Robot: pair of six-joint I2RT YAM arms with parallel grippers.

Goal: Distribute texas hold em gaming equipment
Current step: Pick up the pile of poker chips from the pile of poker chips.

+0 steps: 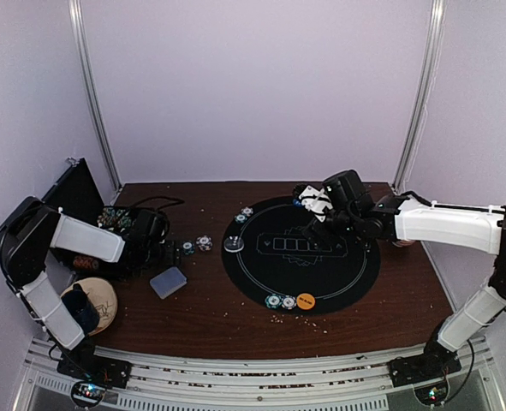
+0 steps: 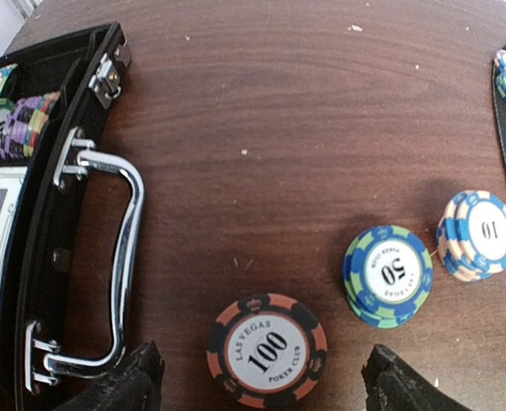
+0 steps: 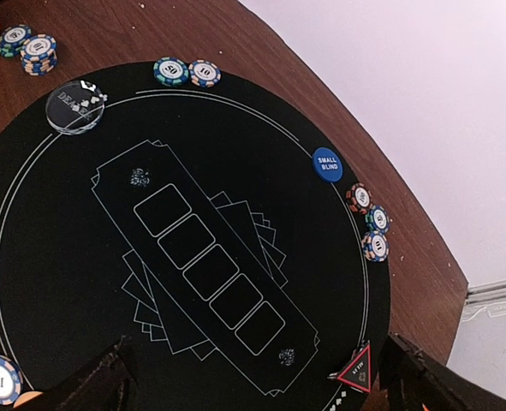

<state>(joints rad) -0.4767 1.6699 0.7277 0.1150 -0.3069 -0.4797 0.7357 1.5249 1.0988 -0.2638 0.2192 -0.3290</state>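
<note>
Left fingers (image 2: 126, 383) spread, straddling orange-black striped "100" poker chip (image 2: 267, 351): stiff, slick, low; pinch opposite rims. Right fingers (image 3: 90, 387) spread, empty.

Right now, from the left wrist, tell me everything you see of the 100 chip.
The 100 chip is round, plastic-looking, with an orange-and-black striped rim and a white centre printed LAS VEGAS 100 POKER CLUB. It lies flat, face up, on the wood table, apart from the 50 chips to its right in the view. The left gripper stands open astride it, both fingers clear of its rim. One chip or a short stack, I cannot tell.
</note>
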